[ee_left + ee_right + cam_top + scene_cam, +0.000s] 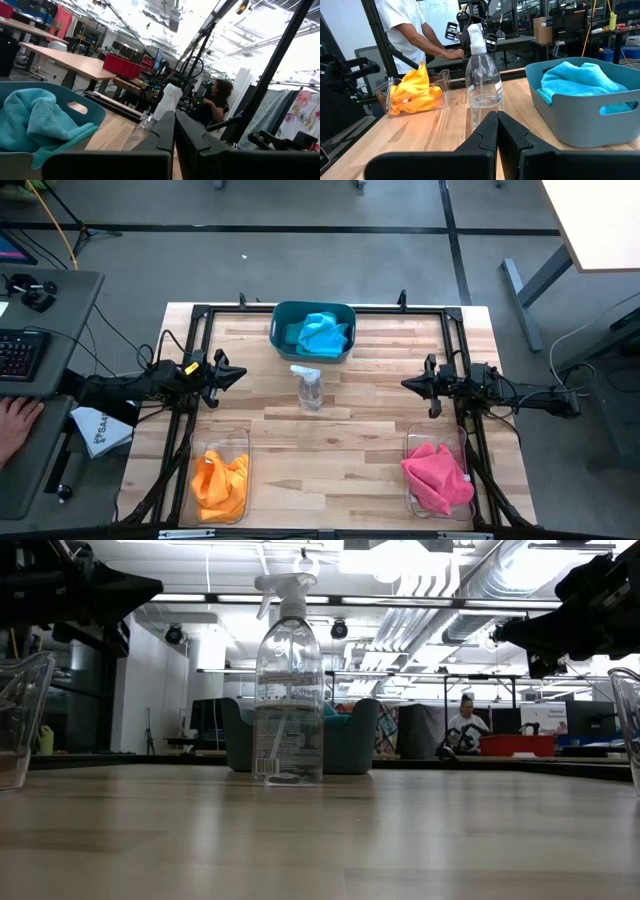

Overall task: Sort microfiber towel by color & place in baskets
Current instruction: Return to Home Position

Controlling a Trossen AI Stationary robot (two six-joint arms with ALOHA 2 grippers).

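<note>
A dark teal tub (313, 330) at the table's far middle holds blue towels (320, 333); it also shows in the left wrist view (75, 107) and right wrist view (580, 110). A clear bin (220, 480) at the near left holds orange towels (220, 478). A clear bin (437, 475) at the near right holds pink towels (440, 475). My left gripper (238, 373) hovers shut above the table's left side, pointing right. My right gripper (408, 384) hovers shut at the right side, pointing left. Neither touches anything.
A clear spray bottle (309, 388) stands upright at the table's middle, between the two grippers. Bare wood lies around it and toward the near edge. A person's hand (15, 420) rests at a desk with a keyboard beyond the table's left edge.
</note>
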